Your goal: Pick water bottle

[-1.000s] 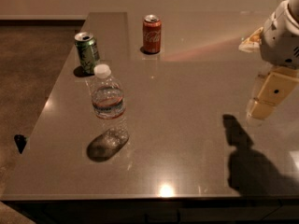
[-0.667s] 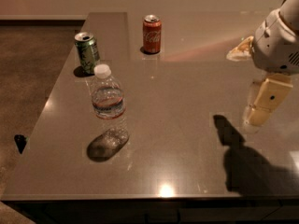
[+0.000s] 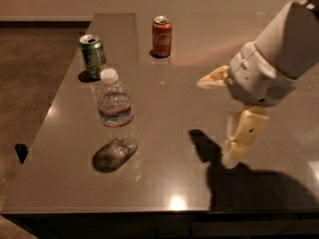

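Two fingers [image 3: 243, 136] splayed wide, empty; right of water bottle [image 3: 115, 108].

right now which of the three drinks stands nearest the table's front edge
The water bottle, clear with a white cap; the green can and red can stand farther back. The gripper hovers open to its right, touching nothing.

So we've got the bottle [image 3: 115, 108] standing upright on the left part of the table [image 3: 169, 183]. It's small, clear ribbed plastic with a white cap screwed on and a red, white and blue label band round the middle, and nothing's touching it. The gripper [image 3: 214, 121] hangs over the table well off to its right, fingers spread apart.
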Action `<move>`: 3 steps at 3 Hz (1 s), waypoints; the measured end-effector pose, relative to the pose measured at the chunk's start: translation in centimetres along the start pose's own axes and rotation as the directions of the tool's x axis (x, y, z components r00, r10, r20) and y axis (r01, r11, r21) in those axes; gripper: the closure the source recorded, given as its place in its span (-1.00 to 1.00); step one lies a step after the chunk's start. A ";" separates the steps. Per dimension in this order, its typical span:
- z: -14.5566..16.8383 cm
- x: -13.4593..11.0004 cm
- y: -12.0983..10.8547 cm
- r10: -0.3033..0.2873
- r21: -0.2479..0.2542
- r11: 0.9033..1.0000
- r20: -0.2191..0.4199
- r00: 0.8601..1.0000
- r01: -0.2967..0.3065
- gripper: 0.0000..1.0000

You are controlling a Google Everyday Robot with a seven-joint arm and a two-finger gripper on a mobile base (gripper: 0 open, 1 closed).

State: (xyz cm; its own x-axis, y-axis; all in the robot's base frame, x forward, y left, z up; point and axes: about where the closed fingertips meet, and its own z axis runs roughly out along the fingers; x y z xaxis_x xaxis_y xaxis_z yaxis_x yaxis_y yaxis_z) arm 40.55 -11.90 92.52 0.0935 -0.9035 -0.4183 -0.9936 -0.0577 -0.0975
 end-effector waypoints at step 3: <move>8.3 -13.8 -5.7 -0.051 0.077 0.996 0.196 0.979 0.037 -1.00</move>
State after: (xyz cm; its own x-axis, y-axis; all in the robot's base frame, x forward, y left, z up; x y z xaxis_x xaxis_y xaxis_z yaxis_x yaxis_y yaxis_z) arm 45.45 4.42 91.31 0.1549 -0.7984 -0.5818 -0.9815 -0.0576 -0.1824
